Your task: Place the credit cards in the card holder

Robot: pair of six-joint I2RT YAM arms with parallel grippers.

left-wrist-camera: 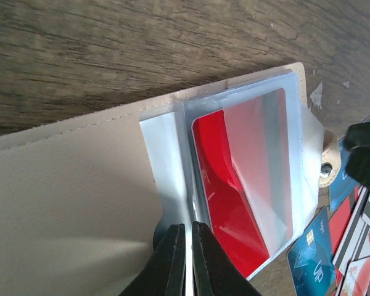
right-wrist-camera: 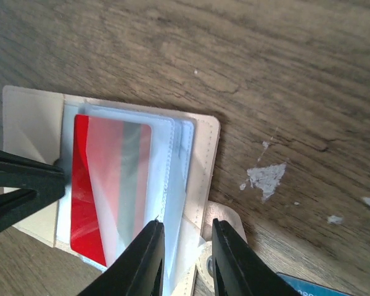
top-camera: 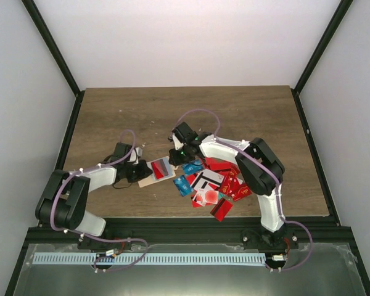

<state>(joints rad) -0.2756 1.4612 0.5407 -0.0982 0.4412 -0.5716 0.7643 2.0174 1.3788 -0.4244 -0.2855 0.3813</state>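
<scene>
Left hand (left-wrist-camera: pixel 189 231) tight on card holder (left-wrist-camera: pixel 68 185)

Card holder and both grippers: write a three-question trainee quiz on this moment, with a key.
1. True or false: the red card sits inside the clear sleeve of the open card holder.
2. What does the left gripper pinch? A) the clear sleeve's edge B) a blue card C) the snap tab
3. Fill in: the right gripper has its jaws ___.
Key: 1 true; 2 A; 3 open.
</scene>
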